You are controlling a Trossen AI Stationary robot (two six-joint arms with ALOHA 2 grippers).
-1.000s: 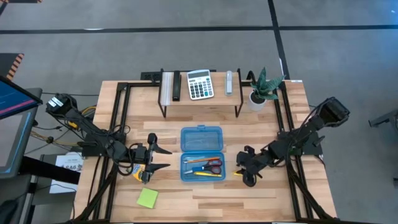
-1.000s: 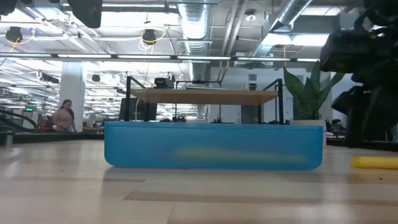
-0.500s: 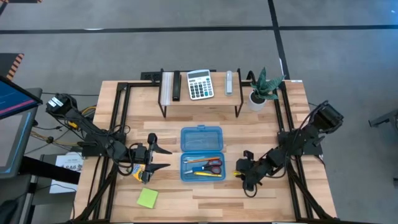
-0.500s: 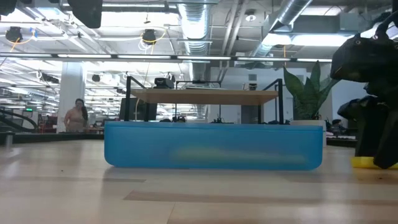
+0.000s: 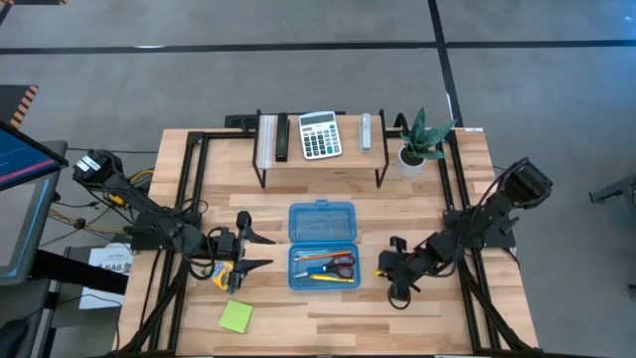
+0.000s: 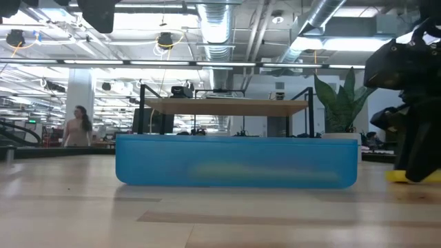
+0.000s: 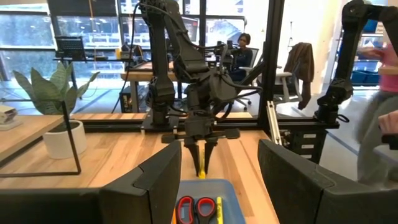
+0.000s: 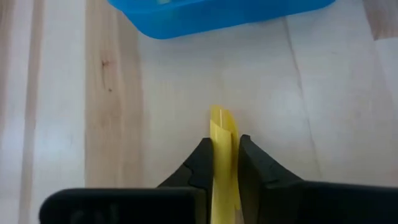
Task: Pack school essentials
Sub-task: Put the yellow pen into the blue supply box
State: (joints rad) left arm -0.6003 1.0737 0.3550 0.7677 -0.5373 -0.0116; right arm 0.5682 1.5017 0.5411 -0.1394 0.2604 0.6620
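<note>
A translucent blue case [image 5: 321, 246] lies open mid-table, with red-handled scissors [image 5: 342, 264] and pencils in its near half. Right of it my right gripper [image 5: 394, 278] is shut on a yellow marker [image 8: 222, 134], down at the table top; the low view shows the marker's end [image 6: 397, 176] beside the dark fingers. Left of the case my left gripper [image 5: 248, 251] stands open with nothing between its fingers [image 7: 158, 180]. A yellow crayon box [image 5: 223, 277] lies by it, and a lime-green sticky-note pad [image 5: 237, 316] lies nearer the front edge. My right gripper pinches the yellow marker between its two fingers [image 8: 200, 163], which come from above, slanting toward the case. The marker runs along the fingers, and its free end [image 8: 222, 117] sticks out ahead of the tips. Whether it is off the wood I cannot tell.
A raised shelf [image 5: 318, 159] at the far side carries a white-and-grey calculator [image 5: 320, 135] and other small items. A potted plant [image 5: 417, 144] stands at its right end. Black frame rails [image 5: 189, 199] run along both table sides. Bare wood lies near the front edge.
My right gripper has come down beside the case onto the yellow marker lying on the table and has shut on it. The marker's end now sits a little closer to the case in the low view. My left gripper has kept still.
</note>
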